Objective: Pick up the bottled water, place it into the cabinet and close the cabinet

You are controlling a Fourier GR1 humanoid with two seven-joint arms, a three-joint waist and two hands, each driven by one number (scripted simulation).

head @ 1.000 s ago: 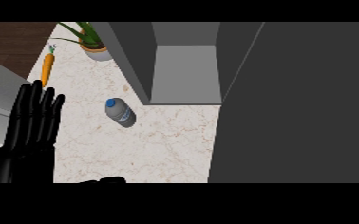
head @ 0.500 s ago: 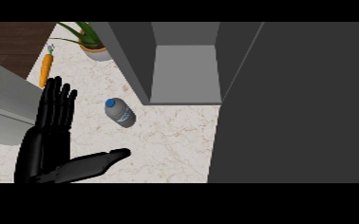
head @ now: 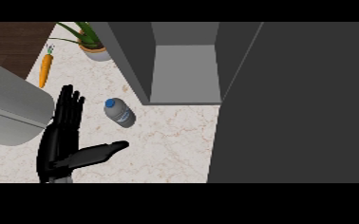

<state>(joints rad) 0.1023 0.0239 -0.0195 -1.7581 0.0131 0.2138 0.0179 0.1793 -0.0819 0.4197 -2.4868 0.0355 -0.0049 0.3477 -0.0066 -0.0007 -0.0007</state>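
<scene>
Your black left hand (head: 57, 144) is spread, empty. Move it right over the standing blue-capped plastic water bottle (head: 120, 113); wrap mid-body.

Nothing legible here.
The bottle (head: 120, 113), standing at nine o'clock from the view's centre, wears a blue label (head: 126, 119), but no words, brand or numbers can be read on it.

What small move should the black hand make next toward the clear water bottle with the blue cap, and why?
Probably slide the left hand right and slightly forward over the clear bottle with the blue cap: it stands upright on the pale marble counter, untouched, just beyond the thumb, and the fingers are straight.
</scene>
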